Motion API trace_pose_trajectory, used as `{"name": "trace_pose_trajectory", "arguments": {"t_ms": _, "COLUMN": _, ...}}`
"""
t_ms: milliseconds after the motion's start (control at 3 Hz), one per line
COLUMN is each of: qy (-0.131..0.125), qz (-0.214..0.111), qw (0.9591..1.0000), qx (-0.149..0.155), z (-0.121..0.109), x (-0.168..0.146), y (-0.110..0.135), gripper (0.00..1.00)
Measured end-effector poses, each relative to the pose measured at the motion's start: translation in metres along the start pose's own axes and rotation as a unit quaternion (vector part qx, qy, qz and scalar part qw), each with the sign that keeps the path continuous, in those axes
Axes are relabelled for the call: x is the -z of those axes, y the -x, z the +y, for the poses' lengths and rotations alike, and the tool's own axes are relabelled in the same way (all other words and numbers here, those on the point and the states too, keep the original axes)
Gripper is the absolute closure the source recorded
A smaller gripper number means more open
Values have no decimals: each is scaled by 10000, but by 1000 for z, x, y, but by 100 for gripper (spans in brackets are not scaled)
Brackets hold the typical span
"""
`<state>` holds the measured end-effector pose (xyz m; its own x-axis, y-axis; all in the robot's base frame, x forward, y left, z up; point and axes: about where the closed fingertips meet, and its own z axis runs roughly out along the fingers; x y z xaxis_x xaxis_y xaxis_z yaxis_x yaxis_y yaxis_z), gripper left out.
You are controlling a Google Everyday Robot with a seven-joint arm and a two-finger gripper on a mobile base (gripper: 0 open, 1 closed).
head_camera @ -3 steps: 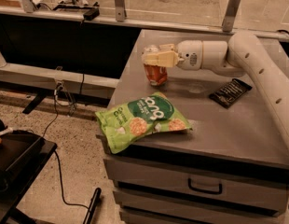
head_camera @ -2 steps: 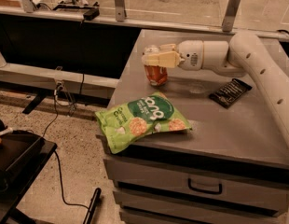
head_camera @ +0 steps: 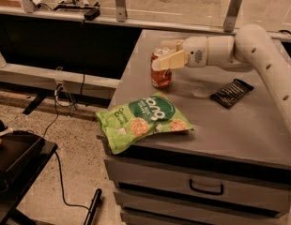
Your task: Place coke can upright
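The coke can (head_camera: 161, 74) is a small red-orange can with a silver top. It stands upright on the grey cabinet top (head_camera: 239, 125), near its back left. My gripper (head_camera: 159, 54) reaches in from the right at the level of the can's top. One cream finger (head_camera: 168, 60) crosses in front of the can's top and the other (head_camera: 172, 43) is behind it. The fingers look spread a little wider than the can, so the gripper is open around the can's top.
A green chip bag (head_camera: 141, 120) lies flat at the front left of the cabinet top, just in front of the can. A flat dark wrapped bar (head_camera: 231, 93) lies to the right under my arm. The cabinet's left edge drops to the floor with cables and a black tray.
The fingers have spread apart and drawn slightly to the right. The can has settled upright from a slight lean to the left.
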<state>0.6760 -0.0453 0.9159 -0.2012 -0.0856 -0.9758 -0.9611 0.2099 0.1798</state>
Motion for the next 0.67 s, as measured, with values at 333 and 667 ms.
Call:
{"name": "trace_pose_trajectory", "arguments": {"t_ms": 333, "qy": -188, "qz": 326, "qw": 9989, "qx": 280, "z": -3, "x": 17, "y": 10, "gripper": 0}}
{"name": "trace_pose_trajectory", "arguments": {"t_ms": 667, "qy": -193, "qz": 501, "qw": 9972, "qx": 528, "z": -5, "x": 31, "y": 20, "gripper": 0}}
